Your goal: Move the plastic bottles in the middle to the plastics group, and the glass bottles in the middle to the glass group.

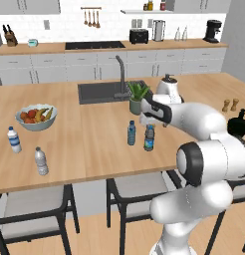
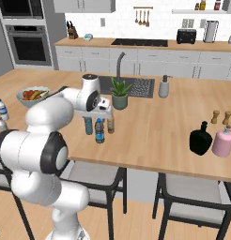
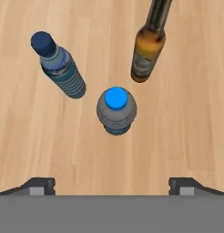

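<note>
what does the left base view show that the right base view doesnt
Left base view alone: the greyish ribbed bottle standing whole on the counter, apart from the blue-capped bottle near the fruit bowl.

Right base view alone: the amber bottle, the pink bottle beside the black glass bottle, and the wall oven.

Both: the dark blue-labelled bottle, the pale blue bottle, the potted plant, the sink and the wooden shakers.
</note>
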Motion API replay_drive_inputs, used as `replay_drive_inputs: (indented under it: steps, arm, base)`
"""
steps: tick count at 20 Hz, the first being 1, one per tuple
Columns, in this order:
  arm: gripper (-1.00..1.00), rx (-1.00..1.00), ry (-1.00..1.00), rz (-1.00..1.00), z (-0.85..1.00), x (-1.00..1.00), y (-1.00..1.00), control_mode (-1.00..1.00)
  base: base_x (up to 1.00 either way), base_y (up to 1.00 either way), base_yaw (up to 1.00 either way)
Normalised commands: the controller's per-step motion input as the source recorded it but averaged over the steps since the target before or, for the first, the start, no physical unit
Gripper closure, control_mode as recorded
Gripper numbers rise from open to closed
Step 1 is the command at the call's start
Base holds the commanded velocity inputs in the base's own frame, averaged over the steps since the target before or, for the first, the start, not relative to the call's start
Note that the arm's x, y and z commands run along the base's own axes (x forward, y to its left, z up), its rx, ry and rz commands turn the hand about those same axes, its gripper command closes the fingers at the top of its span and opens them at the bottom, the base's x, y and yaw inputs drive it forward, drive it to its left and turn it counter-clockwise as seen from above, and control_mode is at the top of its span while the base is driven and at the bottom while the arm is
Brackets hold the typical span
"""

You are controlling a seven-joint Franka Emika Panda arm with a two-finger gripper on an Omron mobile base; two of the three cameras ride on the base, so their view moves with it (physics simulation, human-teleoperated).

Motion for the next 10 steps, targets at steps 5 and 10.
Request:
replay_drive_inputs:
  steps: [5,10]
  arm:
    - [-1.0,0.0,0.08,0.0,-0.21,0.36,0.0,-1.0]
    - [-1.0,0.0,0.13,0.0,-0.28,0.32,0.01,-1.0]
  base:
    - [0.0,0.0,0.0]
    - [0.0,0.0,0.0]
